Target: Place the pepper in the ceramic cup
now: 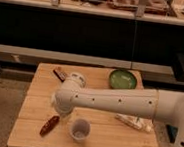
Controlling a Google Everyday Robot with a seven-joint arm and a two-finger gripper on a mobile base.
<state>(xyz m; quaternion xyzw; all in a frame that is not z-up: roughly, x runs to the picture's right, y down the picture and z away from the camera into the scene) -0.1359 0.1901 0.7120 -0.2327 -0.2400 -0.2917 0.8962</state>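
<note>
Evidently the grasp has not yet been made: the pepper lies flat and slanted on the wooden tabletop, near the front left corner, not lifted. The white arm reaches across from the right and ends low over that corner. This puts the gripper just above and to the right of the pepper's upper end, likely lined up for a downward pick. Whether its jaws stand apart or together I cannot tell, since the arm's bulk covers them.

The ceramic cup stands upright just right of the pepper, apart from it, mouth up, so the carry should be short. The green bowl, a dark bar and a snack packet lie out of that path.
</note>
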